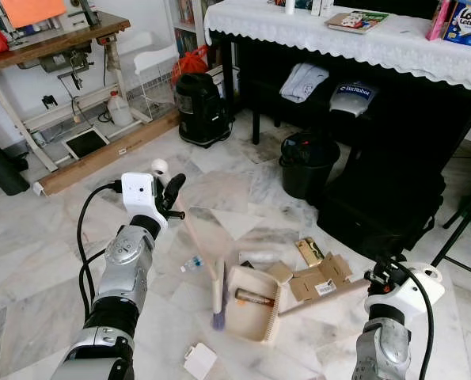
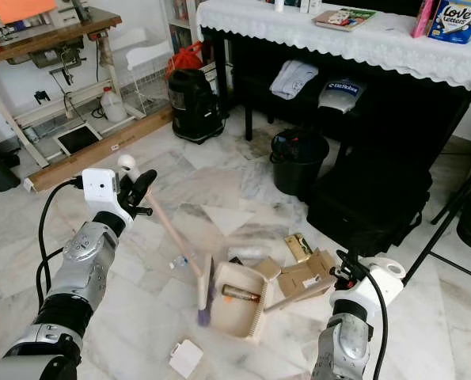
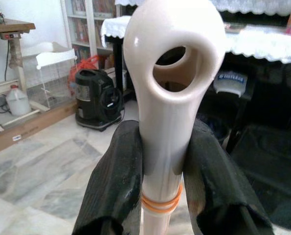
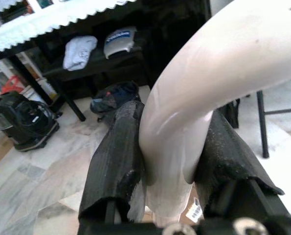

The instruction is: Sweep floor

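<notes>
Pale marble tile floor littered: brown cardboard scraps at 3 o'clock of cream plastic dustpan. Left hand clamped on cream long-handled broom, bristles beside pan's 9 o'clock edge for pushing debris in. Right hand clamped on dustpan's handle, bracing it.

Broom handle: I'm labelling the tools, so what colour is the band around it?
Orange, on the cream broom handle between the left gripper fingers; left wrist view.

Bright, even daylight; sharp frames

Cream dustpan (grey-veined marble floor)
</notes>
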### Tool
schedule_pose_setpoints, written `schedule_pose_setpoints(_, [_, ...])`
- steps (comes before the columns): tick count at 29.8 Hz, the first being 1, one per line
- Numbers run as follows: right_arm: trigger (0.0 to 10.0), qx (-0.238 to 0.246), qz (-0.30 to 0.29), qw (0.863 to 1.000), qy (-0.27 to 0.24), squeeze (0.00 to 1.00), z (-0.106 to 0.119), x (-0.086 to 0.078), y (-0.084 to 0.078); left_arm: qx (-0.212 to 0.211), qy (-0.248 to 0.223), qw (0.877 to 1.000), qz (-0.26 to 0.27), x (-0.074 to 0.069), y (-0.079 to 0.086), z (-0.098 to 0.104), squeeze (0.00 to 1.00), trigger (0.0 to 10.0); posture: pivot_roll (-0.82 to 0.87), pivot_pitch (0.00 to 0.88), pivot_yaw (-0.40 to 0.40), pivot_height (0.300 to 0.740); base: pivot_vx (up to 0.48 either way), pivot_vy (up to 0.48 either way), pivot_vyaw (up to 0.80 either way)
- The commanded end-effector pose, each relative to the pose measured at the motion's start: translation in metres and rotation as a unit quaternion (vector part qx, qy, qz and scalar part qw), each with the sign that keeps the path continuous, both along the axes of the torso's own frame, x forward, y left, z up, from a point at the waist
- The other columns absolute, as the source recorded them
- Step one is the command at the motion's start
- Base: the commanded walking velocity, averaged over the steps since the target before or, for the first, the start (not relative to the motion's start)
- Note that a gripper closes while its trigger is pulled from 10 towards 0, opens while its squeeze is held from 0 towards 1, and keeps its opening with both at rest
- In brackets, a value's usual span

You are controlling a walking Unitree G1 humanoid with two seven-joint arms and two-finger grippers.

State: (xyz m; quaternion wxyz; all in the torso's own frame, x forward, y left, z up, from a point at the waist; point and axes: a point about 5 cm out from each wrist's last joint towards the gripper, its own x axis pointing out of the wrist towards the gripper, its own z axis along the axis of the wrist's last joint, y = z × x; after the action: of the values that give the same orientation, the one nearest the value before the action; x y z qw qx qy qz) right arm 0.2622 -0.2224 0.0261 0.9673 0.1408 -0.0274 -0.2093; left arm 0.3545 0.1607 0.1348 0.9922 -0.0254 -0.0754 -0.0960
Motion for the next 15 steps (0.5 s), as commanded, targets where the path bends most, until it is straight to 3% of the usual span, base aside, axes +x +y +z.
schedule_pose_setpoints(1, [10.0,0.003,0.016,0.999,-0.042,0.0,0.015,0.01,0.007,0.024,-0.019,1.0,0.005,0.0,0.002,0.003,0.0,10.0,-0.12,0.0,0.061,0.74,0.0,0.0,0.0])
schedule_pose_setpoints(10, [10.0,0.023,0.018,0.999,-0.042,0.0,0.012,0.009,0.008,0.002,-0.027,1.0,-0.015,-0.002,-0.008,0.003,0.0,10.0,-0.11,0.0,0.063,0.74,0.0,0.0,0.0])
schedule_pose_setpoints(15, [10.0,0.023,0.018,0.999,-0.045,0.0,0.013,0.01,0.007,0.027,-0.037,0.998,0.033,0.001,0.001,0.006,0.0,10.0,-0.11,0.0,0.061,0.74,0.0,0.0,0.0])
